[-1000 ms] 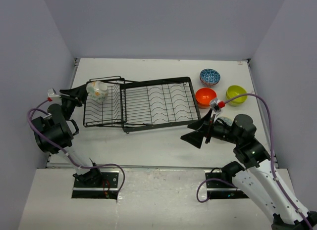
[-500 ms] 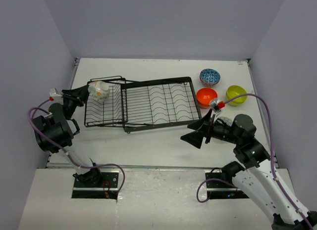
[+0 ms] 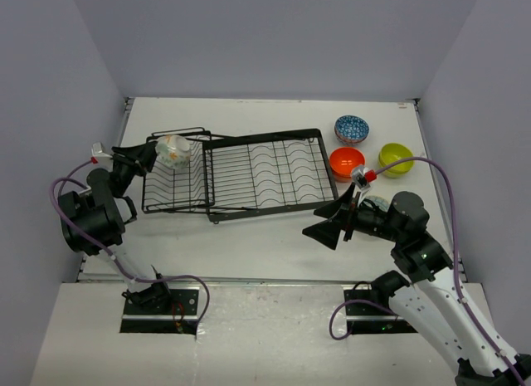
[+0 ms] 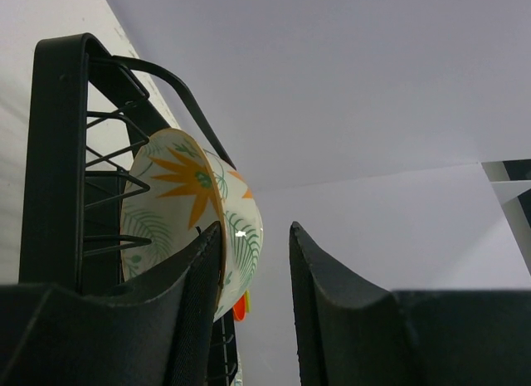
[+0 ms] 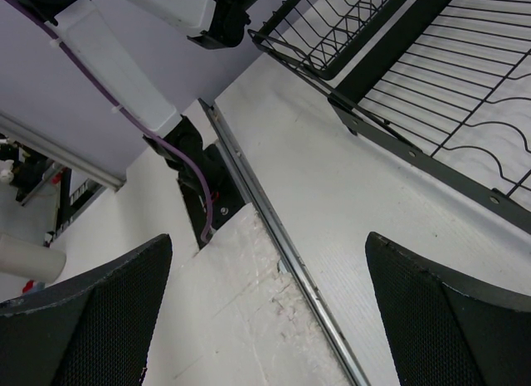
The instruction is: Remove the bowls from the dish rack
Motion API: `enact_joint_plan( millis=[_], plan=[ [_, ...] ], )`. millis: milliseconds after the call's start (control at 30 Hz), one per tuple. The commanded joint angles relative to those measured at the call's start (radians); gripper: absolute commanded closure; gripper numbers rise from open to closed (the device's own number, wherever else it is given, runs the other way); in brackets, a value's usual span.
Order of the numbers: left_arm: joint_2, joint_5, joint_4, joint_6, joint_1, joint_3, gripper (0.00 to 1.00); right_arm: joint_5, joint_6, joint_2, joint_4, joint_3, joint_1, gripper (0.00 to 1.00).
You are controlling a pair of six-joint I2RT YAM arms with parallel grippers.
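Left gripper point(image 4: 255, 236): narrow, not yet closed on the rim of the cream floral bowl point(image 4: 166, 203), one finger point(image 4: 187, 311) inside the bowl, the other outside it.
Cream floral bowl: standing on edge, tipped, at the far-left corner of the dish rack point(image 3: 249, 174), over its small basket section; glossy cream with orange and green leaf sprays and a thin brown rim.
Dish rack: black wire, lying slightly askew on the table point(image 3: 249, 236); curved dividers in the larger section bare.
Right gripper point(image 3: 319, 222): spread wide, holding nothing, hovering over the table off the rack's near-right corner.
Other bowls: orange bowl point(image 3: 345, 163) just beside the rack's right end; blue patterned bowl point(image 3: 352, 129) behind it; lime green bowl point(image 3: 396, 158) further right, near the table's right edge; all upright on the table.
Edges: rack's left end near the table's left edge, with the left arm in between.
Open room: white tabletop along the rack's near side between the two arms; another strip behind the rack up to the back wall.
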State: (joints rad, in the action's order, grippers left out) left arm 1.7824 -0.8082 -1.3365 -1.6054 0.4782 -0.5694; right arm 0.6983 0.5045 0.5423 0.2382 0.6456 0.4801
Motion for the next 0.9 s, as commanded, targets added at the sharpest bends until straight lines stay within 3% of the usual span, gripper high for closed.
enact_joint_plan(
  millis=[0, 867],
  plan=[
    [0.012, -0.019, -0.437, 0.01, -0.018, -0.035, 0.61, -0.002, -0.017, -0.007, -0.03, 0.008, 0.008, 0.01],
    [-0.026, -0.049, -0.308, 0.093, -0.085, -0.093, 0.62, -0.003, -0.018, -0.004, -0.031, 0.003, 0.011, 0.01]
  ],
)
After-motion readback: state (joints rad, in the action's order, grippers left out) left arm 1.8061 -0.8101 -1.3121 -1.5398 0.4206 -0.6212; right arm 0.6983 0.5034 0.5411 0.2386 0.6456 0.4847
